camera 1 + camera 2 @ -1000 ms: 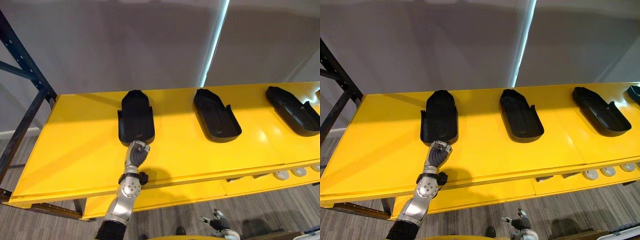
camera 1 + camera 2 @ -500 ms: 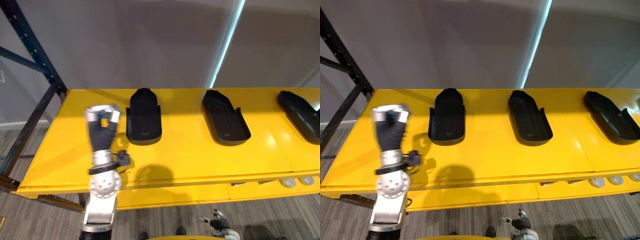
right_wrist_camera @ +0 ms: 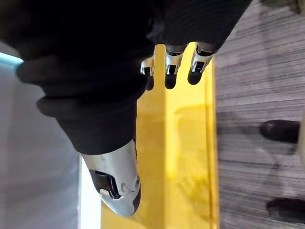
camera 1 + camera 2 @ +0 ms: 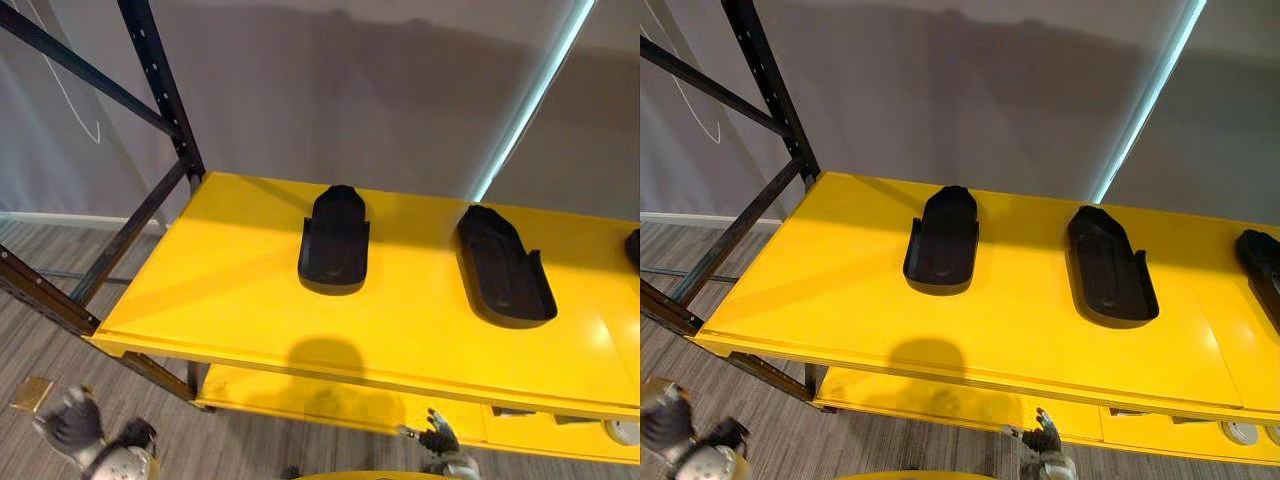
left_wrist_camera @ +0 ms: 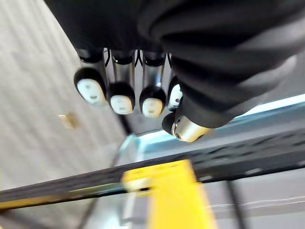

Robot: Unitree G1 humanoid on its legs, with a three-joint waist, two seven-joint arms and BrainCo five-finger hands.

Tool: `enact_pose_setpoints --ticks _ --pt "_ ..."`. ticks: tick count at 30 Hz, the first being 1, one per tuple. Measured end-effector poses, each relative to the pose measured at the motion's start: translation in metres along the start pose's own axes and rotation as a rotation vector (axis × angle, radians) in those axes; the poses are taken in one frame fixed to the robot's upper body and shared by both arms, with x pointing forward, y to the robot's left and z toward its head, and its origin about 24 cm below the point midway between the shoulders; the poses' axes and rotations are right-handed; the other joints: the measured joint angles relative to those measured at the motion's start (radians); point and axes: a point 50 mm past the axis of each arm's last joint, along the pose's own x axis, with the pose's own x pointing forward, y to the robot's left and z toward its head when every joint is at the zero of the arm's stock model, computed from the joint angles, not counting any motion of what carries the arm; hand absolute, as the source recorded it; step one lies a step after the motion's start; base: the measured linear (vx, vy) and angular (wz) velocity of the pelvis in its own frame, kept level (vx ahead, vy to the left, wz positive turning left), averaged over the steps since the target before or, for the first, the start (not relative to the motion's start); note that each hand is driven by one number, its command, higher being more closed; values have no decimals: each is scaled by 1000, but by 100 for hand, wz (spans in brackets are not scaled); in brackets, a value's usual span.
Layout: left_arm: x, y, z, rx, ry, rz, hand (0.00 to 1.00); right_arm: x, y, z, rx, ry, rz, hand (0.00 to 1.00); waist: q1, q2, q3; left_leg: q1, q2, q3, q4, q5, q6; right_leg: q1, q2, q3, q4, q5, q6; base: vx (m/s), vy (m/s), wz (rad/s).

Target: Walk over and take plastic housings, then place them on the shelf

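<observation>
Three black plastic housings lie on the yellow shelf [image 4: 240, 290], hollow side up: one at the left [image 4: 334, 240], one in the middle [image 4: 503, 265], and a third cut off at the right edge [image 4: 1265, 265]. My left hand [image 4: 72, 424] is out over the floor at about the height of the shelf top, left of the shelf's front corner, fingers relaxed and holding nothing, as the fingertips [image 5: 122, 100] in the left wrist view show. My right hand [image 4: 437, 438] hangs below the shelf's front edge with fingers spread and nothing in it.
A dark steel rack upright [image 4: 160, 80] with diagonal braces stands at the shelf's left end. A lower yellow shelf [image 4: 330, 400] sits under the top one, with small white round parts [image 4: 1240, 432] at the right. A small tan scrap [image 4: 32, 393] lies on the floor.
My left hand moved away from the left housing, rose beside it, then moved out over the floor. The housing stays on the shelf. The camera has swung left.
</observation>
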Motion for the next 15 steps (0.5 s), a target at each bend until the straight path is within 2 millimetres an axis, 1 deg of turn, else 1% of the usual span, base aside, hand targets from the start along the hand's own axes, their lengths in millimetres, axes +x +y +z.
enact_pose_setpoints --ticks 1,3,4,7,9,10,15 --pt "-4 -4 -28 62 114 -47 0 0 3 2 8 -8 7 0 -2 1 -4 5 0 24 11 -9 -4 3 -1 14 3 -3 1 42 30 -29" --pt "-13 -15 -55 139 221 -123 0 -1 3 2 11 -11 7 0 -4 -3 -6 21 1 43 10 -15 -9 12 -1 26 3 -4 2 34 23 -24" --pt "-19 -26 -66 178 260 -186 0 -1 2 1 10 -7 2 0 -3 -3 -7 25 1 52 8 -15 -9 12 -1 32 3 -4 2 7 10 -16" --pt "-30 -44 -78 262 286 -313 0 -3 0 -4 12 8 -5 0 -5 2 -8 30 2 62 5 -15 -9 10 1 44 3 -4 2 -12 -3 -12" --pt "-33 -50 -82 280 300 -354 0 -4 -2 -8 11 23 -16 0 -7 11 -11 32 2 66 1 -15 -9 8 3 49 3 -4 2 -11 -14 -10" --pt "-36 -56 -84 303 300 -388 0 -4 -6 -12 6 38 -24 0 -6 22 -11 32 3 70 -2 -15 -9 3 4 54 3 -3 2 -8 -12 -11" --pt "-46 -65 -93 361 310 -486 0 -3 -16 -16 -2 61 -59 0 -7 38 -12 32 4 83 -10 -15 -9 -8 10 72 0 -3 2 18 -12 -10"
